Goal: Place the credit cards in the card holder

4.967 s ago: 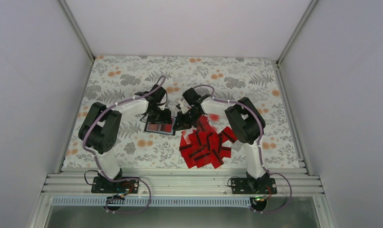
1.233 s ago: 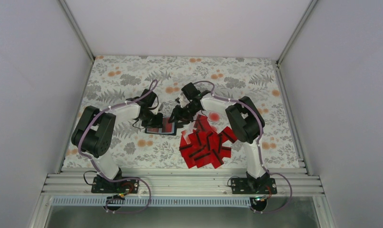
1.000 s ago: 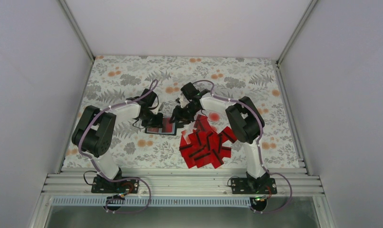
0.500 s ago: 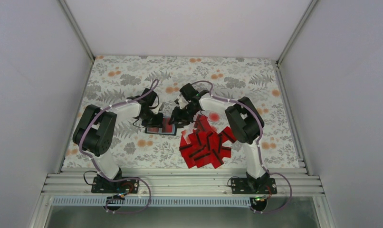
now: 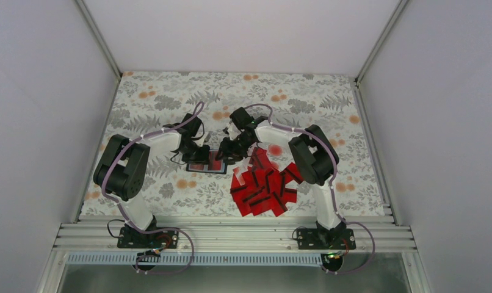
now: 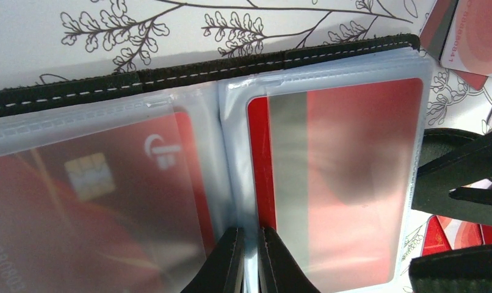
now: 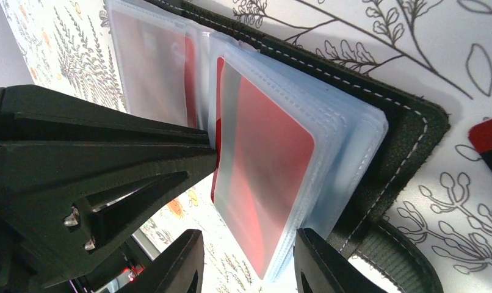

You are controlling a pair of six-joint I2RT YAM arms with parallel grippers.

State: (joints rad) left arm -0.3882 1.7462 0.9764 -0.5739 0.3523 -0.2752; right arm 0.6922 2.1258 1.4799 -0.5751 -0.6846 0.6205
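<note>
The black card holder [image 5: 198,166] lies open on the cloth, its clear sleeves up. In the left wrist view its stitched edge [image 6: 201,70] runs along the top. One red credit card [image 6: 347,183] with a grey stripe sits in the right sleeve, and another [image 6: 97,201] in the left sleeve. My left gripper [image 6: 249,232] is shut on the sleeve plastic at the centre fold. My right gripper [image 7: 248,235] is open, its jaws either side of the near corner of the sleeve stack that holds a red card [image 7: 268,159]. A pile of loose red cards [image 5: 265,183] lies right of the holder.
The floral cloth [image 5: 170,97] covers the table between white walls. Loose cards [image 6: 475,30] lie just past the holder's right edge. The left gripper's body [image 7: 97,159] fills the left of the right wrist view, close to my right fingers [image 7: 320,262].
Since five seconds ago the left gripper has come down onto the holder's centre and the right gripper has shifted left to its right edge. Over the last second both barely move.
</note>
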